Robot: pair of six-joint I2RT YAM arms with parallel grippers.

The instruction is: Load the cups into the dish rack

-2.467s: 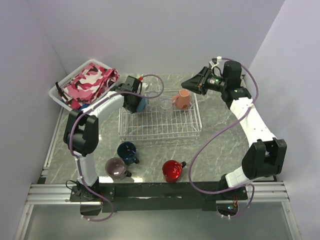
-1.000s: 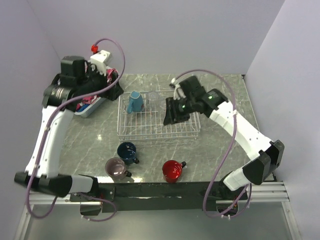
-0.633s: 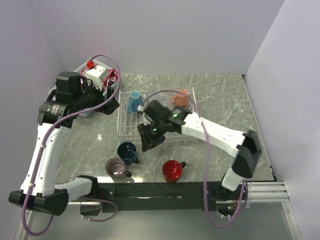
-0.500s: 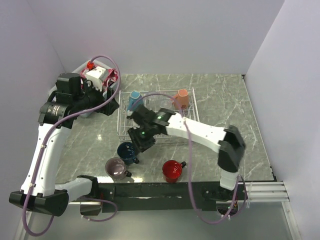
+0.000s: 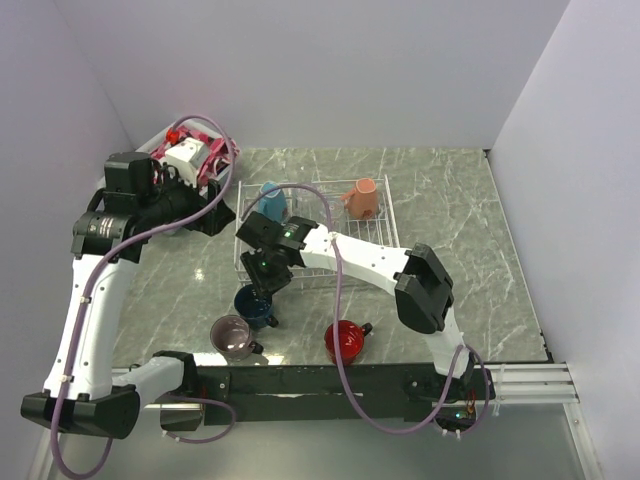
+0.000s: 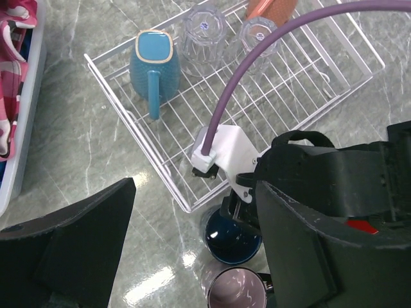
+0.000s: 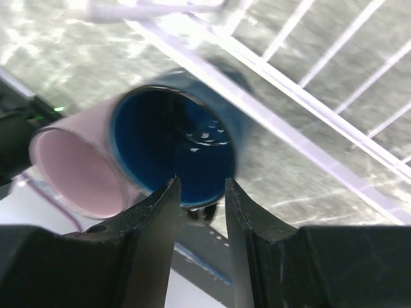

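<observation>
right gripper (image 7: 201,183): fingers part-open, nothing held; over the navy mug (image 7: 173,151), which sits upright on the table just outside the rack's near edge
left gripper (image 6: 196,186): wide open, empty, raised over the rack's left side
handling: looks like glazed ceramic, so rigid, slick, some weight, could chip on wire
hold: pinch the rim wall, one finger inside
dish rack (image 5: 350,255): one
mugs: five; light blue (image 6: 154,64) and salmon (image 5: 364,198) racked; navy, mauve (image 5: 233,337), red (image 5: 345,342) on the table
glasses (image 6: 202,29): two, racked

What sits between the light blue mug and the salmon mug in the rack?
Two clear glasses, side by side in the dish rack; the left wrist view shows them best.
</observation>
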